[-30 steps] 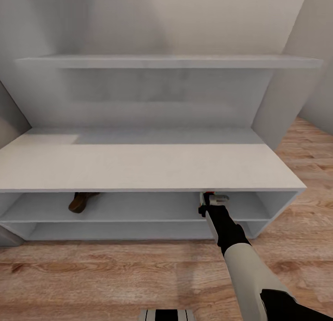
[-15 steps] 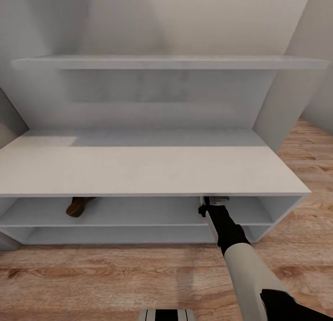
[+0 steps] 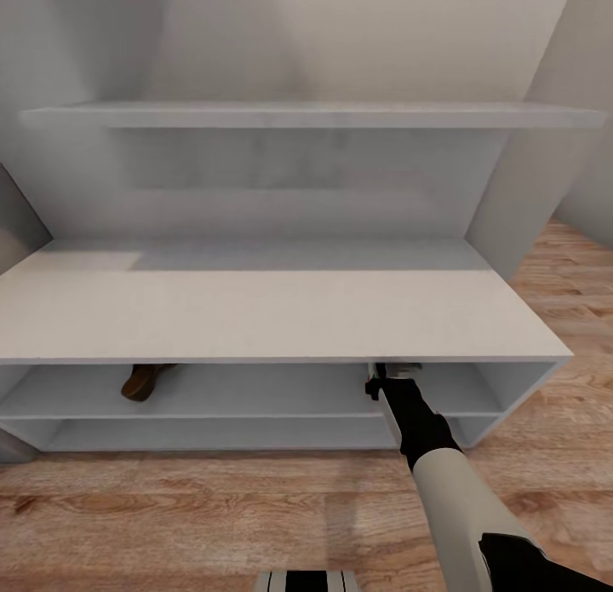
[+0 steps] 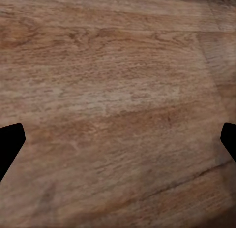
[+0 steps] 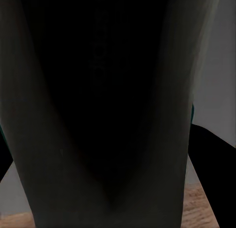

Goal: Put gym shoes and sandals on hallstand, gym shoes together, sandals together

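The pale hallstand point(image 3: 255, 311) stands in front of me in the head view. One brown sandal point(image 3: 143, 379) lies on its upper shelf level at the left. My right arm reaches into the same level at the right, where my right gripper point(image 3: 385, 376) is largely hidden under the top board. A sliver of a cream-white gym shoe point(image 3: 403, 368) shows at its tip. In the right wrist view the shoe's dark body point(image 5: 108, 114) sits very close between the fingers. My left gripper point(image 4: 118, 139) hangs open over the corridor floor point(image 4: 118, 65), holding nothing.
A long wall shelf point(image 3: 306, 115) runs above the bench. The lower shelf level point(image 3: 221, 433) lies just above the plank floor point(image 3: 213, 507). A grey wall panel point(image 3: 511, 200) closes the right side, with more floor beyond it.
The head view shifted slightly a second ago. My right gripper pushed the gym shoe deeper under the top board, so less of it shows. Nothing has moved in the last half second.
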Motion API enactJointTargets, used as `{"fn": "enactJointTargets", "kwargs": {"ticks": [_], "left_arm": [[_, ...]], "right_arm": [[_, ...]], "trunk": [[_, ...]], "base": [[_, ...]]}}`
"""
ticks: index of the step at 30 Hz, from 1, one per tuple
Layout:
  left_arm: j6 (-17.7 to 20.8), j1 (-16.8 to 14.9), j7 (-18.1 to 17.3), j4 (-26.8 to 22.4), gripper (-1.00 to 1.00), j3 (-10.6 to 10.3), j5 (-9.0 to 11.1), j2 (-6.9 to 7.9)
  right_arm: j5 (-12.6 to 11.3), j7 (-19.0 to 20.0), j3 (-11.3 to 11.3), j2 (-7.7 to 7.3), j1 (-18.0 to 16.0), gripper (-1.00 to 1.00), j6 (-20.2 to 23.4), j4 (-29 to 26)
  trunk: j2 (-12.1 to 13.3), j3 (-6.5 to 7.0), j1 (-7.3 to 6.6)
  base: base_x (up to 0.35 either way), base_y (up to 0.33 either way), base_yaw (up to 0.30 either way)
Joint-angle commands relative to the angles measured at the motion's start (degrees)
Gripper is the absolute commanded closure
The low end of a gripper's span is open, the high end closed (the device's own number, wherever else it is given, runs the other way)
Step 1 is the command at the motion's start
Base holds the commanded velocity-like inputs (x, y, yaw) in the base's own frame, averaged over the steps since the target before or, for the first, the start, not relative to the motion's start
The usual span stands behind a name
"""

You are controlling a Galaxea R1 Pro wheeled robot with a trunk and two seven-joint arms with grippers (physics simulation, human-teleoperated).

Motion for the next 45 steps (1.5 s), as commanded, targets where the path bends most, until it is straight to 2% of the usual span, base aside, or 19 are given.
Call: {"fn": "enactJointTargets", "kwargs": {"ticks": [1,9,10,31,45], "left_arm": [[-0.22,-0.06,-0.32,0.0,-1.0,0.46,-0.52,-0.05],[-0.22,-0.06,-0.32,0.0,-1.0,0.46,-0.52,-0.06],[-0.22,-0.06,-0.32,0.0,-1.0,0.46,-0.52,-0.06],[-0.22,-0.06,-0.32,0.0,-1.0,0.46,-0.52,0.03],[-0.22,-0.06,-0.32,0.0,-1.0,0.46,-0.52,0.03]], "right_arm": [[-0.08,0.18,-0.23,0.07,0.02,1.0,0.19,-0.06],[-0.08,0.18,-0.23,0.07,0.02,1.0,0.19,-0.07],[-0.08,0.18,-0.23,0.07,0.02,-1.0,0.19,-0.08],[-0.07,0.18,-0.31,0.07,0.02,-1.0,0.19,-0.08],[-0.08,0.18,-0.32,0.07,0.02,-1.0,0.19,-0.04]], "trunk": [[-0.01,-0.05,0.01],[-0.01,-0.05,0.01],[-0.01,-0.05,0.01],[-0.01,-0.05,0.01],[-0.01,-0.05,0.01]], "base": [[0.096,0.0,0.0],[0.076,0.0,0.0],[0.014,0.0,0.0],[-0.005,0.0,0.0],[-0.288,0.0,0.0]]}}
